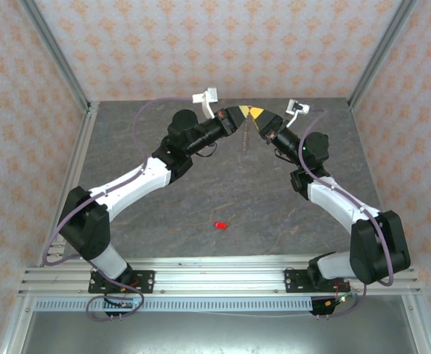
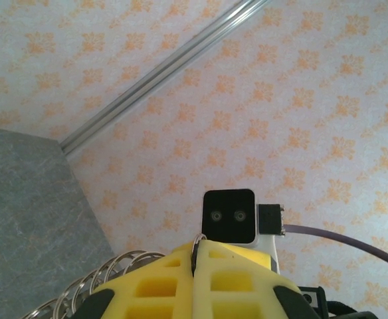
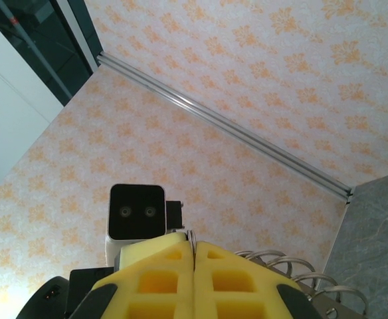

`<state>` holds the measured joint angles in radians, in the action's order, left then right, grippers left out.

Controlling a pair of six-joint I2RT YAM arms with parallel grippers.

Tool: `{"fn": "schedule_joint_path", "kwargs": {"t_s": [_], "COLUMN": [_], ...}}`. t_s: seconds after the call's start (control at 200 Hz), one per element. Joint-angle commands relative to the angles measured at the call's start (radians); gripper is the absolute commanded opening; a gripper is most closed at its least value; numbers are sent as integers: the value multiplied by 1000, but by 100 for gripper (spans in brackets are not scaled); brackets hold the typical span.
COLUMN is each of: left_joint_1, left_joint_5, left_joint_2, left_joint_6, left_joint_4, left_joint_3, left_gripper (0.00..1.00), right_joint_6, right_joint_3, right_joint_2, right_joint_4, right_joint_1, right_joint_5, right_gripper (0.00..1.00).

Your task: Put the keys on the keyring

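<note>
The table (image 1: 164,214) has a dull grey, marbled top. A tiny red key (image 1: 221,224) lies on it toward the near edge, roughly midway across, with bare surface around it.

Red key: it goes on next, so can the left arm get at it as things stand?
Probably not yet: nothing stands near the red key, but the left gripper is shut on the keyring, raised at the far side.
</note>
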<state>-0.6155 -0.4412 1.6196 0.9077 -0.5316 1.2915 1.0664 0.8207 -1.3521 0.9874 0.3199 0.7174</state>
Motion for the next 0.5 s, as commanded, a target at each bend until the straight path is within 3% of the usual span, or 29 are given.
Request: {"fn": "schedule_joint_path", "kwargs": {"t_s": [0.0, 0.07, 0.15, 0.495], "left_joint_1": [-10, -7, 5, 80], "left_joint_5": [-11, -24, -75, -388], "left_joint_2": [12, 5, 4, 71], "left_joint_6": [-40, -80, -133, -358], "left_joint_4": [17, 71, 155, 537], "left_joint_3": [59, 81, 127, 408], "left_gripper": [0, 0, 0, 0], "right_joint_6": [-26, -76, -124, -222], "right_joint_3": [-4, 7, 8, 41], "right_joint_2": [21, 56, 113, 229], "right_joint_4": [-6, -114, -211, -400], "right_joint_1": [5, -5, -34, -145], "right_joint_5": [13, 8, 7, 104], "right_gripper": [0, 17, 26, 25]}}
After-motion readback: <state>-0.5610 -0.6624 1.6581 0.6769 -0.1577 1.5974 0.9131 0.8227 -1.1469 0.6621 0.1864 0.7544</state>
